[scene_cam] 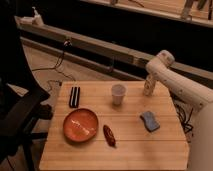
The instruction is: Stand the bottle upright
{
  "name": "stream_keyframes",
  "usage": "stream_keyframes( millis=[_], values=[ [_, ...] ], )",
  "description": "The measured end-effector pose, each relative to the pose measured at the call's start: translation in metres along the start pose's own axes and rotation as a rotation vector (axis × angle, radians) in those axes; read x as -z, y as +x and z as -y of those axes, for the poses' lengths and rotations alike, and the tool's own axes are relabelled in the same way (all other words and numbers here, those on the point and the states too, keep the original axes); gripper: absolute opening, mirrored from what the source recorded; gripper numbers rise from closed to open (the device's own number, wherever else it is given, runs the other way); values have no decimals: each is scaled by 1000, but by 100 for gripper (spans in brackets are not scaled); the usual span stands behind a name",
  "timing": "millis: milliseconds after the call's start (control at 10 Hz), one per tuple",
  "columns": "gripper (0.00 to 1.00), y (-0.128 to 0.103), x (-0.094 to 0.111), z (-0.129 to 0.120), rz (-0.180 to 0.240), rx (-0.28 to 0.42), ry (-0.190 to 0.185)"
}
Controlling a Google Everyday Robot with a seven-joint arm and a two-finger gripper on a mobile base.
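The end of my arm is small, slim and whitish. It hangs above the far right edge of the wooden table point(130, 142), to the right of the pale cup point(118, 93). My gripper point(150, 80) comes down from the white arm point(172, 80) and is open above the table. I cannot make out a bottle at it.
An orange-red plate point(80, 124), a dark red oblong item point(109, 135), a black rectangular object point(74, 96) and a blue-grey sponge point(149, 121) lie on the table. A dark chair point(20, 117) is on the left. A ledge with a pump-dispenser bottle point(36, 17) runs behind.
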Motion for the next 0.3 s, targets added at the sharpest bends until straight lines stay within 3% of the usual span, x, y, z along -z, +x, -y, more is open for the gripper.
stream_keyframes(
  millis=[300],
  values=[
    [76, 1, 0, -4, 10, -10, -3]
  ],
)
